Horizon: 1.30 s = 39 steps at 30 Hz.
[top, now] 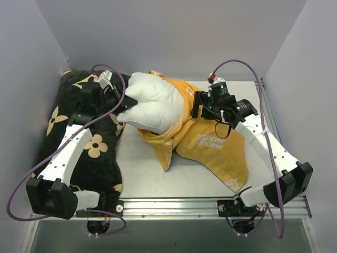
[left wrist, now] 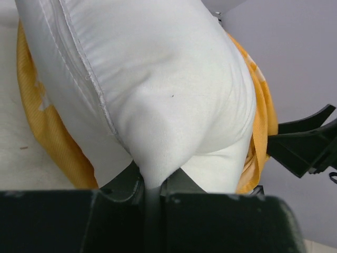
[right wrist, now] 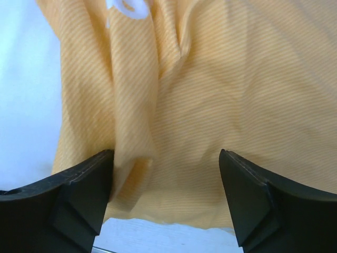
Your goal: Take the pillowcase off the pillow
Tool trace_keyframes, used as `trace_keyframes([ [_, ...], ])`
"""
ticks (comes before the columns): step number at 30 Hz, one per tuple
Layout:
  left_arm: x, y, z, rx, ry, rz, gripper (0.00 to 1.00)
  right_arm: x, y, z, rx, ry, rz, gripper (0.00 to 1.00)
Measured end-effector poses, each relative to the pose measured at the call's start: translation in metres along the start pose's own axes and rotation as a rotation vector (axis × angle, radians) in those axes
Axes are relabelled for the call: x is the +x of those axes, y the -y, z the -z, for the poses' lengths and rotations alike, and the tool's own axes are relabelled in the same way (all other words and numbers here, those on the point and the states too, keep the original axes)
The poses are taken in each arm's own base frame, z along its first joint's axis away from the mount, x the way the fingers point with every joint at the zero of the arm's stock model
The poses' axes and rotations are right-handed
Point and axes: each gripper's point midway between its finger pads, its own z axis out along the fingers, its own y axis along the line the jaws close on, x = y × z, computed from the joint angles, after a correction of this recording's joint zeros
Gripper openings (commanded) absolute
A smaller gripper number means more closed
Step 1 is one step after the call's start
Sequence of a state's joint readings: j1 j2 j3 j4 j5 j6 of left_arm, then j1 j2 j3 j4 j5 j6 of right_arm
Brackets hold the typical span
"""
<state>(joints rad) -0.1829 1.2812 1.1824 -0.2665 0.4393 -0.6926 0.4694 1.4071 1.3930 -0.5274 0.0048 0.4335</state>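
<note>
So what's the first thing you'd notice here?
A plump white pillow bulges out of its orange-yellow pillowcase in the middle of the table, with the left fingers pinching its left end. The right fingers hang open over the orange cloth, and a black pillow with tan flowers lies on the left.

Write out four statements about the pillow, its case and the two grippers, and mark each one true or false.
1. The left gripper is shut on a pinch of the pillow. True.
2. The right gripper is clamped shut on the pillowcase. False: its jaws stand open, with the orange cloth between them.
3. The pillowcase is completely off the pillow. False: it wraps the pillow's right end.
4. A black flowered pillow lies at the left, beneath the left arm. True.
</note>
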Motion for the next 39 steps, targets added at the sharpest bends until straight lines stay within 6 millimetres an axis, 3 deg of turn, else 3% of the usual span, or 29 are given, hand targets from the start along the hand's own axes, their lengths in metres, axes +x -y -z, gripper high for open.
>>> trace_keyframes([
  [3,0.008,-0.003,0.003,-0.007,-0.012,-0.023,0.0,-0.015,-0.006,0.016,-0.009,0.03,0.025,0.84],
  [5,0.021,-0.006,0.006,-0.013,-0.028,-0.032,0.0,-0.042,-0.009,0.027,-0.011,0.074,0.024,0.84],
  [9,0.078,-0.01,0.009,-0.023,-0.113,-0.064,0.0,-0.104,-0.027,0.035,-0.037,0.192,0.042,0.84],
  [11,0.123,-0.016,0.012,-0.02,-0.183,-0.074,0.0,-0.119,-0.035,0.023,-0.041,0.194,0.076,0.84],
  [14,0.188,-0.036,0.019,-0.042,-0.288,-0.053,0.0,-0.122,-0.046,-0.008,-0.06,0.136,0.146,0.85],
  [16,0.224,-0.053,0.025,-0.069,-0.343,-0.03,0.0,-0.114,-0.05,-0.035,-0.064,0.067,0.198,0.86],
  [19,0.255,-0.072,0.031,-0.098,-0.353,0.018,0.0,-0.087,-0.054,-0.072,-0.072,-0.056,0.278,0.89],
  [23,0.272,-0.08,0.031,-0.104,-0.323,0.071,0.0,-0.043,-0.064,-0.101,-0.093,-0.216,0.388,0.91],
  [28,0.276,-0.08,0.023,-0.106,-0.296,0.118,0.0,-0.013,-0.086,-0.1,-0.149,-0.299,0.464,0.93],
  [31,0.278,-0.079,0.02,-0.106,-0.294,0.133,0.0,-0.016,-0.11,-0.091,-0.218,-0.279,0.475,0.95],
  [35,0.28,-0.076,0.017,-0.1,-0.292,0.137,0.0,-0.034,-0.139,-0.081,-0.311,-0.213,0.461,0.99],
  [39,0.281,-0.075,0.017,-0.101,-0.288,0.135,0.0,-0.043,-0.151,-0.089,-0.333,-0.179,0.457,1.0],
])
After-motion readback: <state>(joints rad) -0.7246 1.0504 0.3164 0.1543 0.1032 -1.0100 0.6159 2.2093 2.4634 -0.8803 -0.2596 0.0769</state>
